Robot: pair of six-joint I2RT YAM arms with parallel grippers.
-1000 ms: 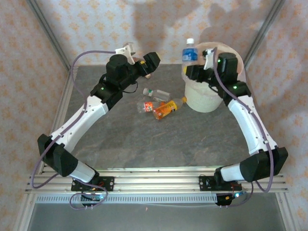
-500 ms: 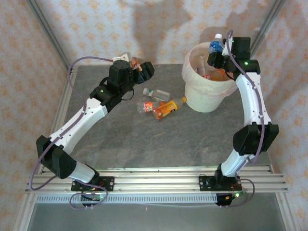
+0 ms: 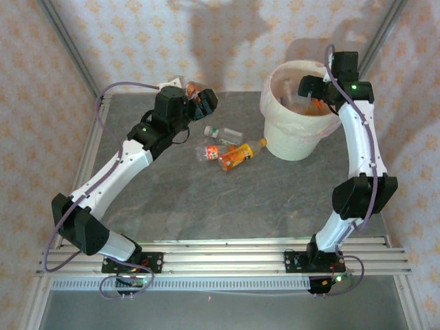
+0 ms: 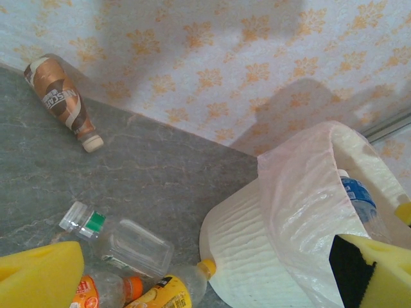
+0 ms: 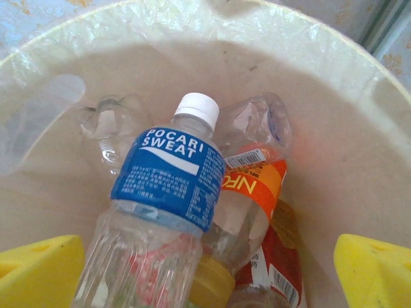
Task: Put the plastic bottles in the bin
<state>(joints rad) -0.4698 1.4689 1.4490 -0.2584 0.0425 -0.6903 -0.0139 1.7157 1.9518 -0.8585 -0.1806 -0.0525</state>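
Rear wall, left: 1 brown bottle [image 4: 61,99] lies on the table [image 3: 172,199]. Left gripper [image 3: 205,102] hangs near it, jaws apart, nothing between the pads.

Table centre: 3 bottles clustered.
- 1 green-capped clear bottle [image 4: 122,237]
- 1 orange-labelled clear bottle [image 3: 208,151]
- 1 orange bottle [image 3: 240,155], its yellow cap just beside the bin [image 3: 292,141]

Right: at least 4 bottles in the bin, the blue-labelled bottle [image 5: 170,179] on top. Right gripper [image 3: 307,87] hangs over the bin's mouth, fingers spread, gripping nothing.

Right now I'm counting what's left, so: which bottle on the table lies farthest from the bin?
The brown Nescafe bottle, alone by the back wall; the green-capped bottle, orange-capped bottle and yellow-capped bottle cluster beside the bin.
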